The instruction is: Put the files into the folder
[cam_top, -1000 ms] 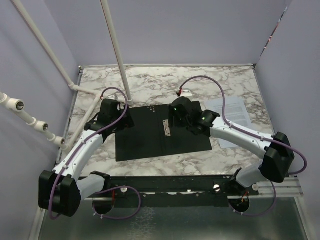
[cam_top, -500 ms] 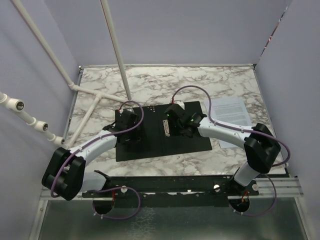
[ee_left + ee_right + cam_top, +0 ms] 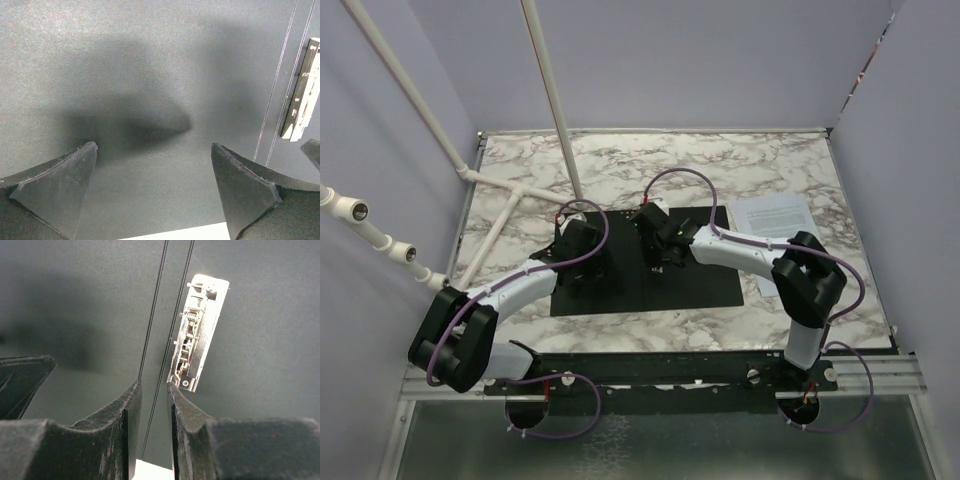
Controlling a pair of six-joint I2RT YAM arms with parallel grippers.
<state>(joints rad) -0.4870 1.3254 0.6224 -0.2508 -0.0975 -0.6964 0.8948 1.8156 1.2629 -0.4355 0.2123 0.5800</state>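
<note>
The folder [image 3: 710, 280] lies open on the marble table, black inside up, its silver clip [image 3: 197, 335] beside the spine creases. In the left wrist view the clip [image 3: 300, 95] shows at the right edge. My left gripper [image 3: 154, 146] hangs wide open just above the folder's left half [image 3: 150, 60], with nothing between its fingers; from above, the left gripper [image 3: 582, 258] is over that half. My right gripper [image 3: 154, 385] stands at the spine with only a narrow empty gap between its jaws, its right fingertip at the clip's near end. The files [image 3: 775, 215] lie flat right of the folder, untouched.
White pipes [image 3: 500, 200] cross the table's left side and a white pole [image 3: 555, 100] rises behind the folder. Purple walls close in the marble table [image 3: 650, 160] on three sides. A pale strip [image 3: 175, 232] shows past the folder's near edge.
Both arms swung inward over the folder. The left gripper moved right onto the left half, the right gripper moved left to the spine by the clip and its jaws narrowed.
</note>
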